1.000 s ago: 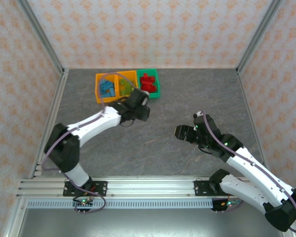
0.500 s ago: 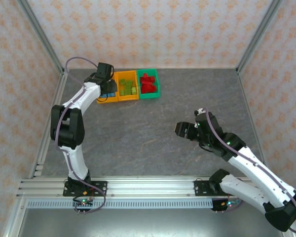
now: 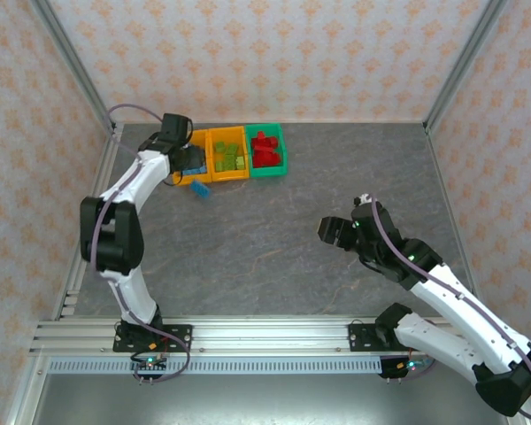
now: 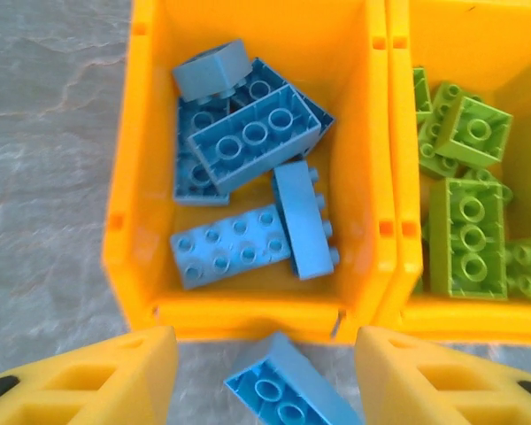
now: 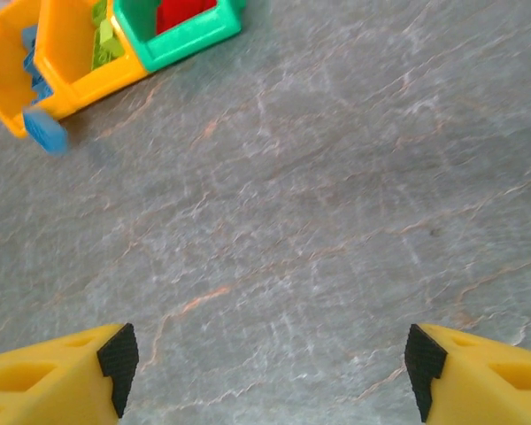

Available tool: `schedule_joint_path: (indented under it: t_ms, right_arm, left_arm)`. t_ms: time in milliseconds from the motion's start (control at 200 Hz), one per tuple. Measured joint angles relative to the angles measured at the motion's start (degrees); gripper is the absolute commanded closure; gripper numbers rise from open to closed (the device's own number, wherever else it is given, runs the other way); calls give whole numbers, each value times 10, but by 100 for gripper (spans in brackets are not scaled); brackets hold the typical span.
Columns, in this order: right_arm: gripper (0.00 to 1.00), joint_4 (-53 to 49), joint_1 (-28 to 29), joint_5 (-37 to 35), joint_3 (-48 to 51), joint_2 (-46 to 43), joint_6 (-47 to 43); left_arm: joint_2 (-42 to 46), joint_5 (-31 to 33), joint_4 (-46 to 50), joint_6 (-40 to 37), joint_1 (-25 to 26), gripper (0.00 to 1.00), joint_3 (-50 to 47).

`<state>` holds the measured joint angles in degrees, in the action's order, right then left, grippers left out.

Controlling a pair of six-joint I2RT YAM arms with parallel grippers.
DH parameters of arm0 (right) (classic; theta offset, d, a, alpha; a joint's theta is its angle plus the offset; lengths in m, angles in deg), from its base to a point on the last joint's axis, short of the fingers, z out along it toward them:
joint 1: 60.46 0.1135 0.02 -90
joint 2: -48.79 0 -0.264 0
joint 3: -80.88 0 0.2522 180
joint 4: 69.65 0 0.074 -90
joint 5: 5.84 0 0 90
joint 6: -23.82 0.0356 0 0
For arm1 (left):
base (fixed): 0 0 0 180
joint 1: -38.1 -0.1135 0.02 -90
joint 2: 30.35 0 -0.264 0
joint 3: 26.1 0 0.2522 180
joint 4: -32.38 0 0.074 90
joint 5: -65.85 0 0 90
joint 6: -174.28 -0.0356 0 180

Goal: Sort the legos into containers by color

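- Well, L gripper (image 4: 265, 372) jaws apart, holding nothing; blue lego (image 4: 288, 390) lies on table (image 4: 53, 133) just outside yellow bin (image 4: 124, 221) w/ blues.
- Regrip centred, lift over near wall, then drop.
- R gripper (image 5: 265, 363) apart, idle.

3 bins side by side, touching: L orange-yellow bin (image 4: 119, 221) w/ jumbled blue bricks (image 4: 252, 137), mid orange-yellow bin (image 4: 442, 27) w/ lime bricks (image 4: 465, 235), R green bin (image 3: 267, 172) w/ red bricks (image 3: 264, 149); 1 stray blue brick (image 4: 288, 394) lies w/ hollow underside showing just outside L bin's near wall.
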<state>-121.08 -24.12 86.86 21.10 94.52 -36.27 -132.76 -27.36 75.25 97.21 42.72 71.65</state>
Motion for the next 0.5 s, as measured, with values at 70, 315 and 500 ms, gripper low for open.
schedule_joint_path:
  t_ms: [70, 315, 500]
  right_arm:
    - [14, 6, 0, -22, 1, -6, 1]
    - [9, 29, -37, -116, 6, -5, -13]
    - [9, 66, -46, -117, 7, 16, -17]
  left_arm:
    - [72, -10, -6, 5, 0, 45, -45]
    - [376, -21, -71, 44, 43, 47, -265]
    - [368, -15, -76, 138, 63, 32, -331]
